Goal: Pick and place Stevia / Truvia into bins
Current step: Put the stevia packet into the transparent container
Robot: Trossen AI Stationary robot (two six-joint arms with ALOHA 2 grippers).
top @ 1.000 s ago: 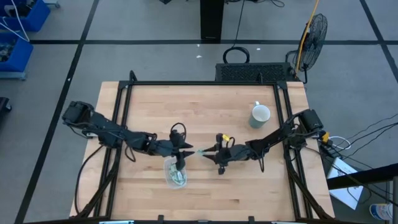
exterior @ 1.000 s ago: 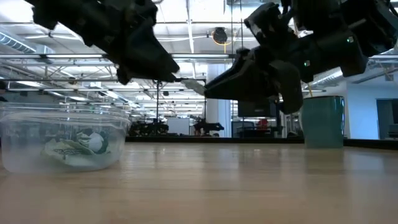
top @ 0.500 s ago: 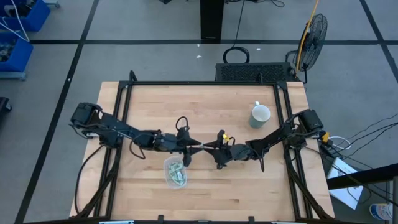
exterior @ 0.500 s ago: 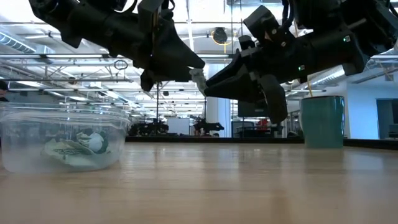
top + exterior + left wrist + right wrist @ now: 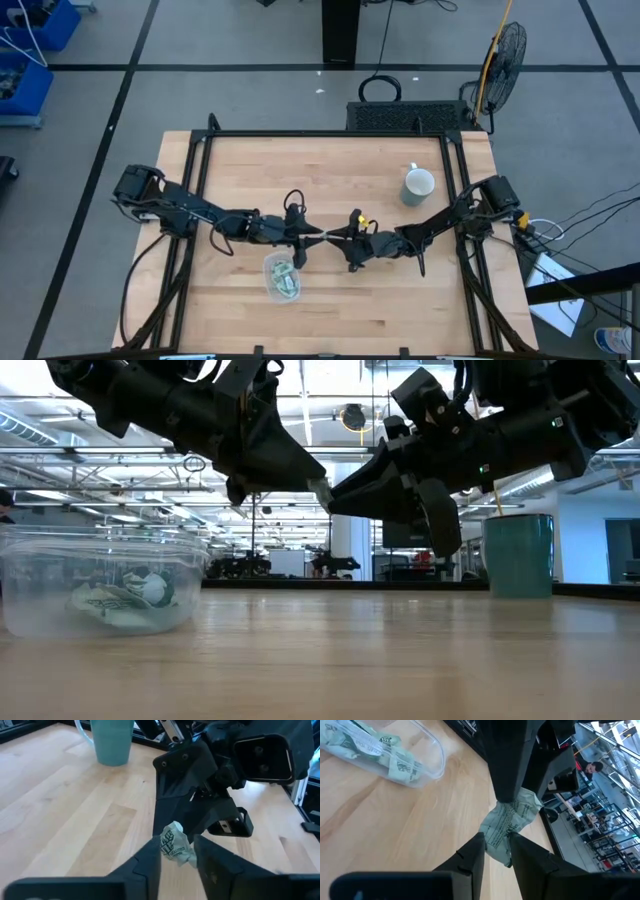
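1. small clear plastic bin with rounded corners [image 5: 282, 277] sits on the light wooden table [image 5: 240, 170] near its front edge, already holding several pale green and white paper packets [image 5: 367, 746], so most of the sorting looks done
2. one more crumpled pale green stevia packet [image 5: 176, 846] is up in the air at mid table, above and just right of the bin, pinched by the right hand
3. left hand [image 5: 175, 851] is still closing on that packet, right hand [image 5: 496, 842] is clamped on the same packet from the opposite side, tips meeting [image 5: 322, 492]
4. looks like a handover between arms, packet not yet in the bin
5. no loose packets visible on the table in the high view, so this may be the last one
6. teal mug with handle [image 5: 418, 184] stands well apart at the right rear, not involved
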